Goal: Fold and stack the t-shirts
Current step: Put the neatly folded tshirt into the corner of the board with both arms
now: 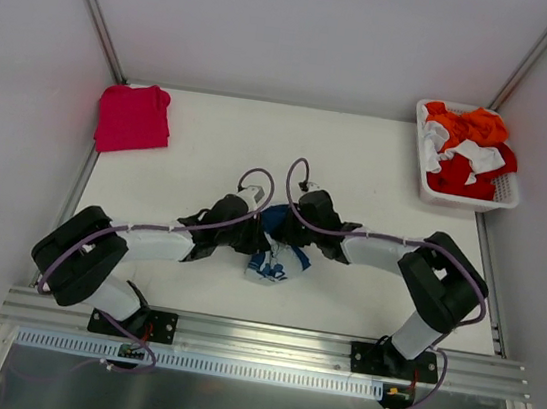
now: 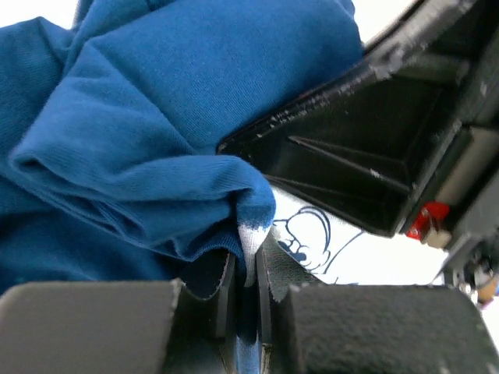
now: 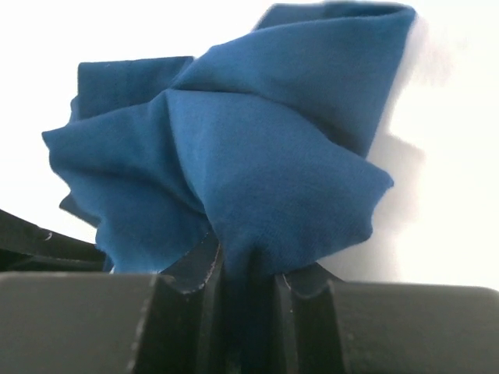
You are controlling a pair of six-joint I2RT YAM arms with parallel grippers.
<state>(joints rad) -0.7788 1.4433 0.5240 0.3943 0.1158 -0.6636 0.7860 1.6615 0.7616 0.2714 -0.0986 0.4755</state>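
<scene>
Far left of the crumpled dark blue cloth t-shirt with white print (image 3: 249, 156), a folded magenta cloth t-shirt (image 1: 134, 118) lies on the white counter (image 1: 379, 168). The left jaws are clamped on the blue shirt's left hem and the right jaws pinch its right side. It sits wadded between them with no long axis showing, so I judge that spreading it needs both arms to part sideways. Far right of it stands a white plastic basket (image 1: 466, 201).

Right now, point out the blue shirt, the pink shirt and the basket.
blue shirt (image 3: 234, 156): right wrist view, bunched middle.
pink shirt (image 1: 134, 118): top view, centre.
basket (image 1: 466, 199): top view, near wall.
</scene>
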